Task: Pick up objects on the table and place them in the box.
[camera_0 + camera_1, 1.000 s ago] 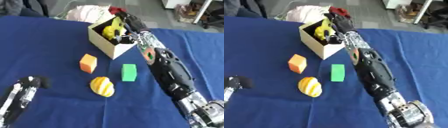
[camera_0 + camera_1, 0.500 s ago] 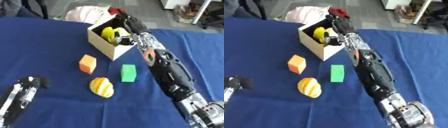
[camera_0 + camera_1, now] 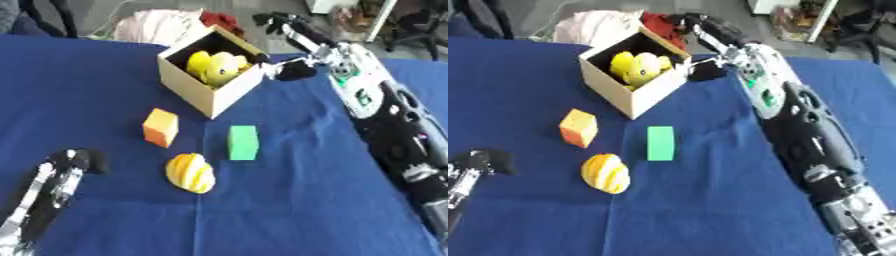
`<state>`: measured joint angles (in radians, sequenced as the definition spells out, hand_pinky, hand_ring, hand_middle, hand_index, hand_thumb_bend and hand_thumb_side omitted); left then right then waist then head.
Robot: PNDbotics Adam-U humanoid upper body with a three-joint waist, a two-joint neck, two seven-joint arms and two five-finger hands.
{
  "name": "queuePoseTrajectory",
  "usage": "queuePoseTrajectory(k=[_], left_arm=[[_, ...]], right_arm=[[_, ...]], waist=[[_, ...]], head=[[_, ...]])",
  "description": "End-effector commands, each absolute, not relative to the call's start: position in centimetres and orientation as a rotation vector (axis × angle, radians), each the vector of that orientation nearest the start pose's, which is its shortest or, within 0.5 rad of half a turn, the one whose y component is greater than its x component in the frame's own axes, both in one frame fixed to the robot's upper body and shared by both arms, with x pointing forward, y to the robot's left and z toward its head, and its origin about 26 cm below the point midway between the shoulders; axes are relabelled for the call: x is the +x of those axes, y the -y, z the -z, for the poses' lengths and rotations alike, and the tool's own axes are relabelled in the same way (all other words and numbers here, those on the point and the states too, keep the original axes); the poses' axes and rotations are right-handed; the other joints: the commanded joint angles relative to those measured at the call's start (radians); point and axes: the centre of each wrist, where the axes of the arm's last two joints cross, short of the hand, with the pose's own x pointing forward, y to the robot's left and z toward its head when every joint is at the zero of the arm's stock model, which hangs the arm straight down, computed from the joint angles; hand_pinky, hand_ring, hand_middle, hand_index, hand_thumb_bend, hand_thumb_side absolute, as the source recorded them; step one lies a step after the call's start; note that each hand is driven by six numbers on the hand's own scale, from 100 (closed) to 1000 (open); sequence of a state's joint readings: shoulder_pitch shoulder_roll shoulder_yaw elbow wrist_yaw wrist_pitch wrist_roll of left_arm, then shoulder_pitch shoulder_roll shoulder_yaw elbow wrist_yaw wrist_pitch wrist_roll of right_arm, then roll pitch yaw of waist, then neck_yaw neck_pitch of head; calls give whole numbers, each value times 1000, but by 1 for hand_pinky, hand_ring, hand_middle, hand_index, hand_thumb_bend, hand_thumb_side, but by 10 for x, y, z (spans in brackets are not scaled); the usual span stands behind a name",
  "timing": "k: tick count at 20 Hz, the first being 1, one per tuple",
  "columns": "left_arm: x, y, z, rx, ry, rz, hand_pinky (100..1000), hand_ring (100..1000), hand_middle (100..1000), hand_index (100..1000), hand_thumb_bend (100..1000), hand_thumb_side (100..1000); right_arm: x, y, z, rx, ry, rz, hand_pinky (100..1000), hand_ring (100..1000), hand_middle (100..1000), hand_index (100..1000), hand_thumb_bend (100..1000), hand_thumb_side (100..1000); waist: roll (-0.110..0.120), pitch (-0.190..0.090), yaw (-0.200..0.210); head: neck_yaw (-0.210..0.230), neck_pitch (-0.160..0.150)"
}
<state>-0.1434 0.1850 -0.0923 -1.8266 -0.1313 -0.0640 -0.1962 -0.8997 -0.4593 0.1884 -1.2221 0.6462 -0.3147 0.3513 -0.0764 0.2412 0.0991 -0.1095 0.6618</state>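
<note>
My right hand [image 3: 296,47] is open beside the box [image 3: 213,75]; nearest it, the green block [image 3: 242,142] looks light and stiff, so I'd pinch its long sides.

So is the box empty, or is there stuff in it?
Not empty. The box stands open at the top, and yellow things lie inside it. At least one looks like a toy; what the rest is I cannot tell.
</note>
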Motion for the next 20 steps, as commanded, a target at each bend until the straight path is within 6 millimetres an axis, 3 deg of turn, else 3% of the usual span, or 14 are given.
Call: queuePoseTrajectory(k=[1, 4, 7, 13, 20], left_arm=[[299, -242, -104, 53, 1979, 557, 671, 574, 512, 662, 100, 804], [298, -244, -102, 64, 1975, 550, 671, 573, 512, 662, 100, 806], [298, -244, -102, 70, 1974, 547, 671, 573, 511, 662, 100, 804], [298, -244, -103, 67, 1979, 545, 671, 573, 511, 663, 100, 803], [298, -243, -102, 65, 1976, 543, 671, 573, 511, 663, 100, 807]], right_arm=[[425, 250, -269, -669, 1901, -1652, 819, 820, 856, 982, 100, 365], [409, 246, -266, -594, 1846, -1740, 814, 821, 854, 978, 100, 477], [403, 235, -260, -554, 1774, -1811, 818, 833, 868, 982, 100, 530], [411, 214, -233, -515, 1655, -1895, 821, 847, 903, 999, 100, 666], [425, 204, -201, -460, 1562, -1934, 816, 846, 915, 1000, 100, 812]], waist=[[-5, -30, -11], [-3, -30, -22], [0, -30, -25], [5, -27, -19], [4, -26, -14]], head=[[18, 5], [25, 8], [30, 11], [25, 13], [15, 18]])
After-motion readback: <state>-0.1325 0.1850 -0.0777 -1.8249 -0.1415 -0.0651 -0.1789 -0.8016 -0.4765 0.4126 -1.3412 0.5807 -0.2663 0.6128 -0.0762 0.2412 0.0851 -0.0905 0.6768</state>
